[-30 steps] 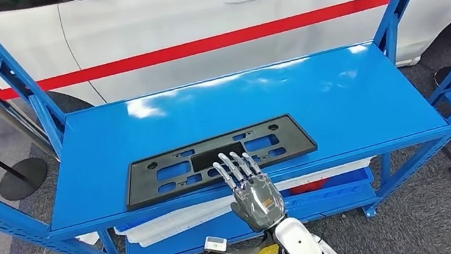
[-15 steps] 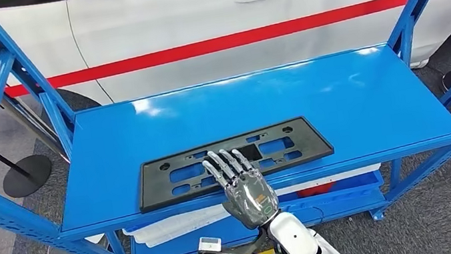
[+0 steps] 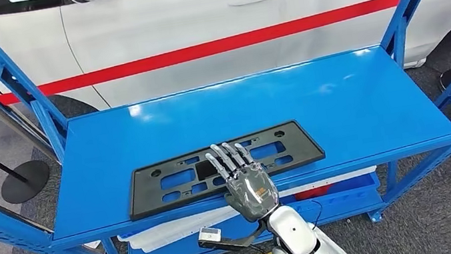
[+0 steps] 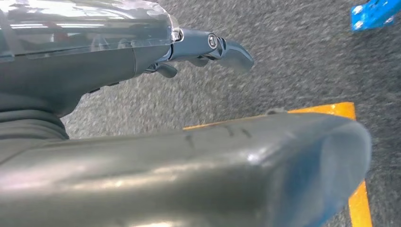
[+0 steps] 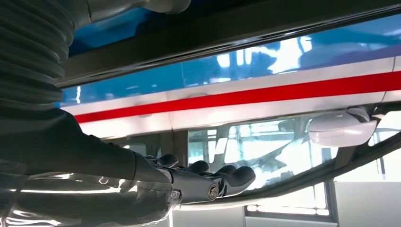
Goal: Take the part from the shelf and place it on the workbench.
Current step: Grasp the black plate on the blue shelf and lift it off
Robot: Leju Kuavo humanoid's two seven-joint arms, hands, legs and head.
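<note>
My right hand (image 3: 250, 187) is open, fingers (image 3: 227, 159) slightly curled over the black part (image 3: 170, 181) on the blue shelf (image 3: 340, 100); it is gripping nothing. My left hand (image 4: 208, 47) is hanging above the floor, fingers curling loosely, holding nothing.

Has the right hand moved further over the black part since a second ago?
Yes. The right hand has reached further across the black part, away from the shelf's front edge; its fingers now cover the middle cutout.

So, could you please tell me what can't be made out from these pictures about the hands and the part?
- Head view: whether the right hand grips the black part; its fingers lie over the middle cutout, hiding any contact underneath.
- Right wrist view: the fingers show against reflections, with the thumb mostly out of sight.
- Left wrist view: the left hand hangs over the floor, its fingers partly hidden behind one another.
- Head view: the lower shelf's contents, hidden by the blue shelf.
</note>
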